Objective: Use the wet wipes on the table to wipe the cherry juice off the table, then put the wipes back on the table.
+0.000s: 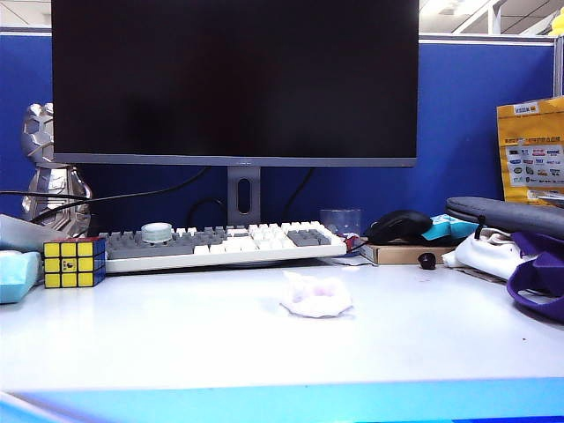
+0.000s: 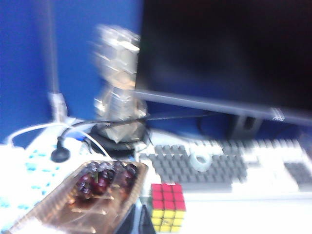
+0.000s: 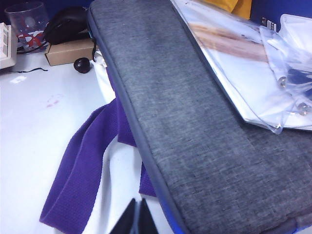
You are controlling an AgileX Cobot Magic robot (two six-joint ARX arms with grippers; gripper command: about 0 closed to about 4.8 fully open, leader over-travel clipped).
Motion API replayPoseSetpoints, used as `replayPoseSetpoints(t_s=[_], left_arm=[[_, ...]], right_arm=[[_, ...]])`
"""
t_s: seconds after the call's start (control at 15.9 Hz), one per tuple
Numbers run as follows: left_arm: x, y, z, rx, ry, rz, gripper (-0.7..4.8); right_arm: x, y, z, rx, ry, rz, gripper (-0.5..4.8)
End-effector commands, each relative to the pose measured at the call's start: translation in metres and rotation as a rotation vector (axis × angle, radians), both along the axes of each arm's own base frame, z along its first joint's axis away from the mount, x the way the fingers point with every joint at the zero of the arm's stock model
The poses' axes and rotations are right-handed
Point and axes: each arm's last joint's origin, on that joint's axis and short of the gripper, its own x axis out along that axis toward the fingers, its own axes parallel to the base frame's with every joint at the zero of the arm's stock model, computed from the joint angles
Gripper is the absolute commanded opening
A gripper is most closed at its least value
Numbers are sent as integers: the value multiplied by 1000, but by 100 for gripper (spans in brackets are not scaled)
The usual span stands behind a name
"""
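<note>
The wet wipes (image 1: pixel 315 295) lie crumpled on the table (image 1: pixel 176 335), near the middle of the tabletop and a little toward its back edge, in front of the keyboard (image 1: pixel 220 242), with faint pink marks on the white tissue; nothing touches them. A faint reddish smear of cherry juice (image 3: pixel 52 102) shows in the right wrist view on the bare white surface toward the right end of the table, near a small black ball (image 3: pixel 82 65) and a purple strap (image 3: pixel 83 165). The left gripper (image 2: pixel 138 223) appears only as dark fingertips at the edge of the blurred left wrist view, pressed together and holding nothing, above the back left corner of the tabletop, where a Rubik's cube (image 2: pixel 168 207), a clear tray of dark cherries (image 2: pixel 92 192) and a silver faceted figurine (image 2: pixel 117 87) stand. The right gripper (image 3: pixel 134 219) likewise shows just its dark fingertips, closed on nothing, over the right end of the table beside a grey fabric sleeve (image 3: pixel 195 126) with a clear plastic bag (image 3: pixel 253 63) lying on it. Neither gripper is visible in the exterior view. Behind the keyboard stands a dark monitor (image 1: pixel 233 79), with a black mouse (image 1: pixel 401 225) on a cardboard box (image 1: pixel 401 254) to its right.
</note>
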Motion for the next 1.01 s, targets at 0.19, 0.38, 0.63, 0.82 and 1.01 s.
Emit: replayPoseSetpoints(t_s=[0.19, 0.38, 0.63, 0.82, 1.01], left_arm=[[-14, 0, -58, -63, -29, -103, -5], [-17, 0, -87, -61, -10, -107, -6], [-19, -1, -115, -58, 32, -154, -5], [-19, -7, -123, -52, 73, -214, -5], [-20, -12, -124, -41, 86, -267, -5]], right_arm=[[0, 0, 0, -2, -2, -1, 0], [0, 0, 0, -2, -2, -1, 0], [0, 0, 0, -2, -2, -1, 0], [0, 0, 0, -2, -2, -1, 0], [0, 0, 0, -2, -2, -1, 0]])
